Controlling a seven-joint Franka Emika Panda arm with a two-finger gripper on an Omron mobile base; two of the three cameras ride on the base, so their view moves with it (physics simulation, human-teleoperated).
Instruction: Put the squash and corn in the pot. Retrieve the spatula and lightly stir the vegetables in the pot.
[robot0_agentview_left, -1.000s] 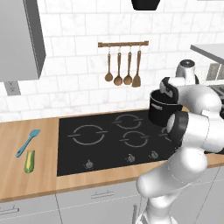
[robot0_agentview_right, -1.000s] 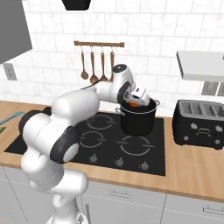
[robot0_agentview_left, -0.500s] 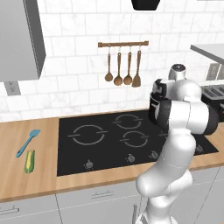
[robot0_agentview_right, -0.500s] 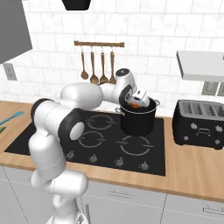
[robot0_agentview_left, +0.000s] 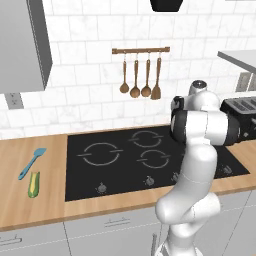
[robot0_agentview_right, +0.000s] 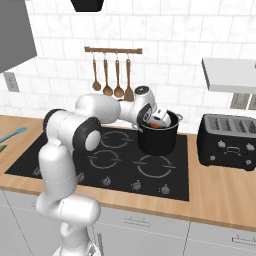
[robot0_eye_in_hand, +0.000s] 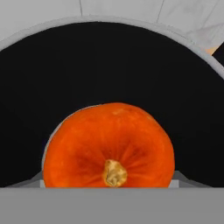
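The gripper is hanging over the pot w/ its jaws spread wide, & the orange squash is still held between them, being lowered into the pot, so step 1 isn't done yet. The corn & spatula are lying side by side on the wood counter, far left of the stove, both left to do. The finger tips are just in sight, at either side of the squash.

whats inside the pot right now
An orange squash is held inside the pot, stem end toward the hand camera, with the end effector at the rim above it. The squash hides part of the pot's floor, so anything beneath it cannot be seen. The corn lies on the counter.
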